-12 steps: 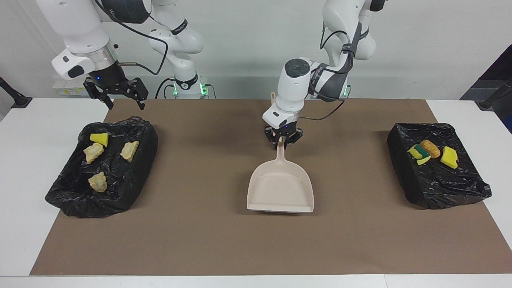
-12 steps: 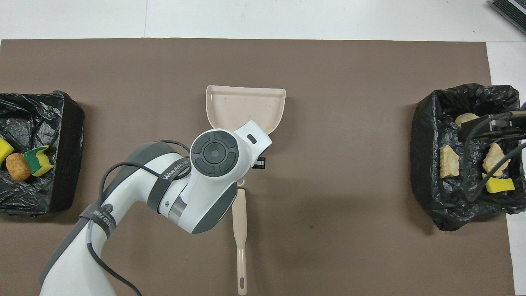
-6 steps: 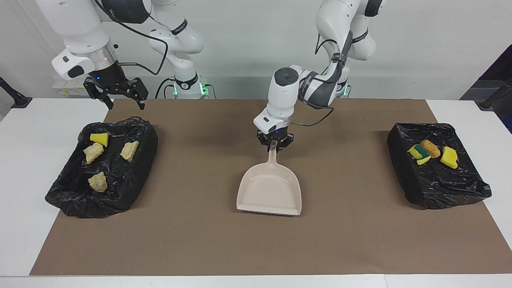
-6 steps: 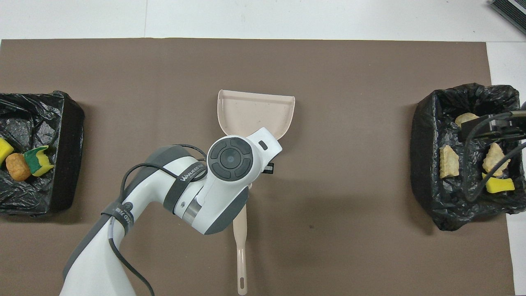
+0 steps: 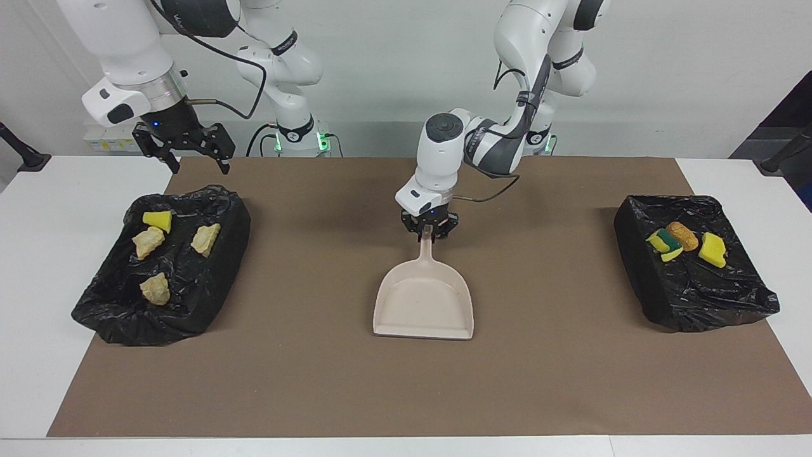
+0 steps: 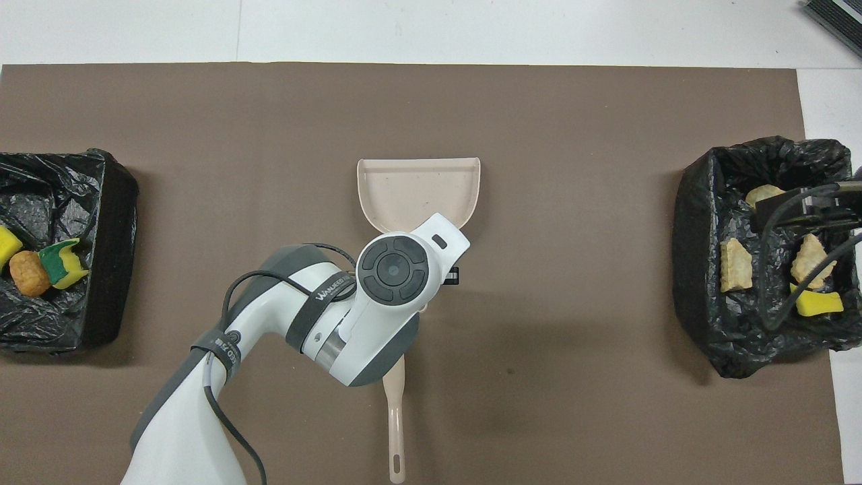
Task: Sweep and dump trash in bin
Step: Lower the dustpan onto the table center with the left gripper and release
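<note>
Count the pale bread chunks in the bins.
3, all in the bin at the right arm's end: one beside the yellow sponge piece, one toward the table's middle, one farthest from the robots.

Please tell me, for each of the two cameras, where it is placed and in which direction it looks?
Facing view: high across the table, facing the robots; both arms show, left gripper at the dustpan handle, right gripper waiting above a bin.
Overhead view: above the robots' end, looking steeply down; mainly the left arm shows.
Shared: dustpan, both black-bagged bins with trash.
</note>
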Robot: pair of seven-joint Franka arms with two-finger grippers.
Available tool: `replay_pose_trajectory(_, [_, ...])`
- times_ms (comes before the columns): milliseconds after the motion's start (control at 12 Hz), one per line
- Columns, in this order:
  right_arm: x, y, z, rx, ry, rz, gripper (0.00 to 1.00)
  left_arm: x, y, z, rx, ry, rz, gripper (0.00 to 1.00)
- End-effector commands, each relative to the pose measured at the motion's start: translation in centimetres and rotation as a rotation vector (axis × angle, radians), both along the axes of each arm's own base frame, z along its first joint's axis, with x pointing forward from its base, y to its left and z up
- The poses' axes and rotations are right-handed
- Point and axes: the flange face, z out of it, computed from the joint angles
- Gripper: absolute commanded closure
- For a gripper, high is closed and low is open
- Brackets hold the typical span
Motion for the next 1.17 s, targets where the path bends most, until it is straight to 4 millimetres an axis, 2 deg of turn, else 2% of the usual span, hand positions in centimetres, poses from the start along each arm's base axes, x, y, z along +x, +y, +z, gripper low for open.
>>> replay_pose_trajectory(0, [-0.6,0.1,0.1,0.015,-0.004,-0.021,0.00,0.0,-0.2,0.1,-0.024,-0.015,0.064,0.00])
replay_pose_trajectory(167, [-0.6,0.1,0.1,0.015,-0.004,-0.020,0.00,0.8,0.5,2.1,-0.035,-0.024,0.105,0.00])
replay_pose_trajectory(417, [-0.6,0.1,0.1,0.015,-0.004,-0.020,0.00,3.3,5.4,6.6,-0.038,-0.052,0.185,0.00])
replay_pose_trajectory(500, [-0.6,0.1,0.1,0.015,-0.004,-0.020,0.00,4.3,7.6,8.5,-0.047,-0.072,0.210,0.00])
replay_pose_trajectory(667, [-0.6,0.1,0.1,0.015,-0.004,-0.020,0.00,5.6,11.3,10.8,-0.043,-0.085,0.238,0.00])
replay_pose_trajectory(833, [-0.6,0.1,0.1,0.015,-0.004,-0.020,0.00,7.2,16.7,13.3,-0.028,-0.100,0.241,0.00])
replay_pose_trajectory(1083, [-0.6,0.1,0.1,0.015,-0.004,-0.020,0.00,8.1,24.7,14.0,0.045,-0.031,0.140,0.00])
